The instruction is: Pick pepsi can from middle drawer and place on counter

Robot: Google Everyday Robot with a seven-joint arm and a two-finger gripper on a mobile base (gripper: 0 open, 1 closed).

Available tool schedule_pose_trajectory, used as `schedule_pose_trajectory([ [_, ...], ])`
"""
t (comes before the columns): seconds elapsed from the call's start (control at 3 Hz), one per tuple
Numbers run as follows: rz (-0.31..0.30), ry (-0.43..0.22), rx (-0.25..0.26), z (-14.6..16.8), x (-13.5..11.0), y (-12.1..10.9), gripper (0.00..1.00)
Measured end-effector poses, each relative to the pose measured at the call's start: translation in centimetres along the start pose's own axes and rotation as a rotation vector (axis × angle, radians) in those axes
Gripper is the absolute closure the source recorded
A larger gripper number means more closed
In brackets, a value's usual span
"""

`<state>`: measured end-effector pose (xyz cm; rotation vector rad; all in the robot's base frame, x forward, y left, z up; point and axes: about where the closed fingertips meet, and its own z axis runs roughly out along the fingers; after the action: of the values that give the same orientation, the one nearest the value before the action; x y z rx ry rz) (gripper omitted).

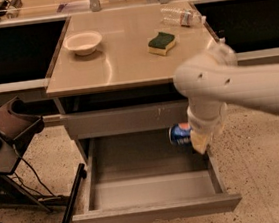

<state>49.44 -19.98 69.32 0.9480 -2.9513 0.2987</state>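
The pepsi can [180, 133], dark blue with a red-white logo, hangs on its side in the air above the open middle drawer [153, 190], level with the lower edge of the closed drawer front above. My gripper [189, 138] is shut on the can's right end, under my white arm, which comes in from the right. The drawer's grey floor is bare. The beige counter [124, 65] caps the cabinet above.
On the counter stand a white bowl [83, 42] at the back left, a yellow-green sponge [162, 43] and a clear plastic bottle [183, 16] lying at the back right. A dark stand with cables [15, 127] is left of the cabinet. Dark side shelves flank the counter.
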Motion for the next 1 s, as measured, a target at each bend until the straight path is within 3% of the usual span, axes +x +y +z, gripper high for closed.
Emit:
schedule_pose_trajectory([
  [0.33, 0.115, -0.133, 0.117, -12.9, -2.3, -2.8, 1.0],
  [0.67, 0.222, -0.153, 0.18, -23.5, -1.1, -4.7, 1.0],
  [1.0, 0.212, -0.166, 0.178, -23.2, -2.0, -5.7, 1.0],
])
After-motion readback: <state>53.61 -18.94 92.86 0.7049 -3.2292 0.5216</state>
